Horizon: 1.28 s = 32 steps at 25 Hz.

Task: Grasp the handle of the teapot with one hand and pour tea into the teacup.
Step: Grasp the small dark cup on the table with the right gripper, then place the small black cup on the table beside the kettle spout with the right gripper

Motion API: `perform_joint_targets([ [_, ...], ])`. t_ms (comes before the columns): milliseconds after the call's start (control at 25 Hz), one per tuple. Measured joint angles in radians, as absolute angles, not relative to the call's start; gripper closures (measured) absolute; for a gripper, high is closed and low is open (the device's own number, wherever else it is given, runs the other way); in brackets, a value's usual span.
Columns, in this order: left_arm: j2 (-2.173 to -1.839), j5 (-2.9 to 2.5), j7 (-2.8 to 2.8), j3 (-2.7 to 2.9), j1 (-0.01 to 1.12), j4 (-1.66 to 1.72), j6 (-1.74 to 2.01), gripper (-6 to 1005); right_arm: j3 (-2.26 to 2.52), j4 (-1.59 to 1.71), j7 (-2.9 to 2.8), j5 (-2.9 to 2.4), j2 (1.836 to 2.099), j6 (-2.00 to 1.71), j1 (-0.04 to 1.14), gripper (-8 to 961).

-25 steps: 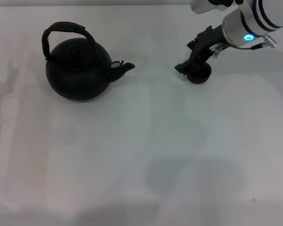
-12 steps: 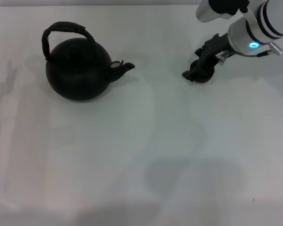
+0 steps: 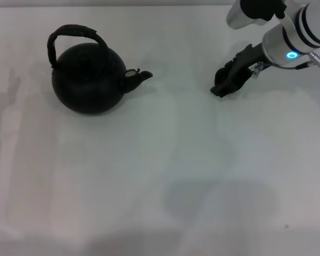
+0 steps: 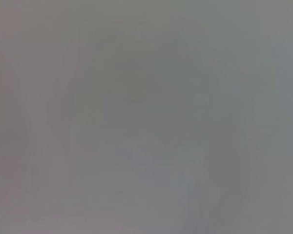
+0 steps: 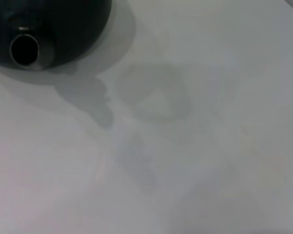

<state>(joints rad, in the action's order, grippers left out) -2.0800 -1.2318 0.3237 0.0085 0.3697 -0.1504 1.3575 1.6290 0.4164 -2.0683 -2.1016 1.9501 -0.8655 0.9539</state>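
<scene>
The matte-black teapot [image 3: 88, 77] stands upright at the far left of the white table [image 3: 160, 160]. Its arched dark handle [image 3: 74, 33] loops over the top and its short spout [image 3: 138, 77] points right. The right wrist view shows the teapot's body [image 5: 63, 24] and the open spout mouth [image 5: 24, 48] from the spout side. My right gripper [image 3: 224, 88] hangs low over the table at the far right, well clear of the spout. The teacup cannot be made out; the spot where it stood is covered by the gripper's dark body. My left gripper is out of view.
The white table stretches bare between the teapot and the right gripper. My right arm [image 3: 288, 37] reaches in from the top right corner. The left wrist view shows only a flat grey blur.
My right gripper has shifted slightly to the right and toward the near side. The teacup, plainly visible under it a second ago, is now covered by it. The teapot has not moved.
</scene>
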Motion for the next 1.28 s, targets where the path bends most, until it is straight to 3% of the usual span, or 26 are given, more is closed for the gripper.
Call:
perform_joint_targets([
  [760, -2.081, -1.228, 0.325, 0.003, 0.381, -0.151, 1.358, 124, 1.563, 0.495, -2.071, -2.101, 1.924, -0.912, 0.889, 225],
  [1000, -2.080, -1.218, 0.327, 0.002, 0.382, -0.150, 1.358, 125, 1.446, 0.650, -2.039, -2.101, 1.905, -1.125, 0.831, 232],
  [1120, -2.080, -1.217, 0.327, 0.001, 0.382, -0.150, 1.357, 125, 1.441, 0.677, -2.023, -2.102, 1.908, -1.177, 0.827, 231],
  [1280, -2.078, -1.216, 0.327, 0.001, 0.382, -0.150, 1.357, 125, 1.442, 0.727, -1.967, -2.108, 1.938, -1.241, 0.813, 230],
])
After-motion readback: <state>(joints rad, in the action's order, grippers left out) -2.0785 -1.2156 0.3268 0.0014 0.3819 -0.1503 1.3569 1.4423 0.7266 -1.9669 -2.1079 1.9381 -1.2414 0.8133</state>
